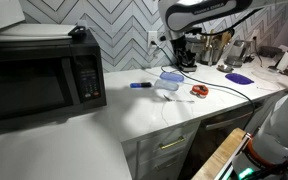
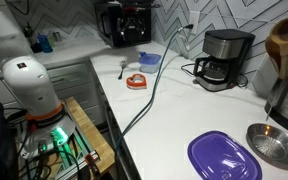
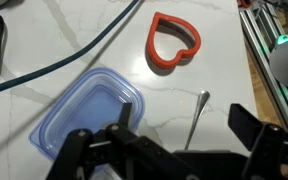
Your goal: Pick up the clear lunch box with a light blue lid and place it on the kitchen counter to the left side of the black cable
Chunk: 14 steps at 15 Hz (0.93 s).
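The lunch box (image 3: 84, 118), see-through with a light blue lid, sits on the white kitchen counter (image 3: 104, 40). It also shows in both exterior views (image 1: 170, 78) (image 2: 148, 59). My gripper (image 3: 184, 128) is open and empty, hovering well above the counter. Its left finger hangs over the lid's right edge, and its right finger is well off to the right. The black cable (image 3: 79, 50) curves across the counter beyond the box, and shows as well in an exterior view (image 2: 149, 95).
A red heart-shaped ring (image 3: 173, 43) lies near the box. A thin metal utensil (image 3: 194, 115) lies between my fingers. A microwave (image 1: 39, 75), a coffee maker (image 2: 222, 58), a purple dish (image 2: 224, 157) and a metal bowl (image 2: 275, 144) stand along the counter.
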Each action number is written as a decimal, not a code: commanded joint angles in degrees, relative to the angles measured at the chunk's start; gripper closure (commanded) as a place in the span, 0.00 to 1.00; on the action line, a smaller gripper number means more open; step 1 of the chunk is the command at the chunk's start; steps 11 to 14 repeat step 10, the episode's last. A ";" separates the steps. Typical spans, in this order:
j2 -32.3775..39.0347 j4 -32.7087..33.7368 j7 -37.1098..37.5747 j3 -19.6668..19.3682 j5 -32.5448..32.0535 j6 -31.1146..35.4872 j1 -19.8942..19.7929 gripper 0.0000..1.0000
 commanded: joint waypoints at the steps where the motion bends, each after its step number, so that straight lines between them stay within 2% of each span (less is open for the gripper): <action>1: -11.06 -6.95 -4.77 -4.99 8.49 3.01 -1.77 0.00; 3: -15.77 -9.43 -5.98 -8.19 12.14 3.53 -2.25 0.00; 4: -9.88 -3.73 -4.02 -6.27 8.40 0.16 -1.27 0.00; 7: -14.25 -6.48 -5.18 -8.64 10.60 1.08 -1.82 0.00; 14: -14.57 -7.42 -5.16 -8.44 10.86 1.83 -1.69 0.00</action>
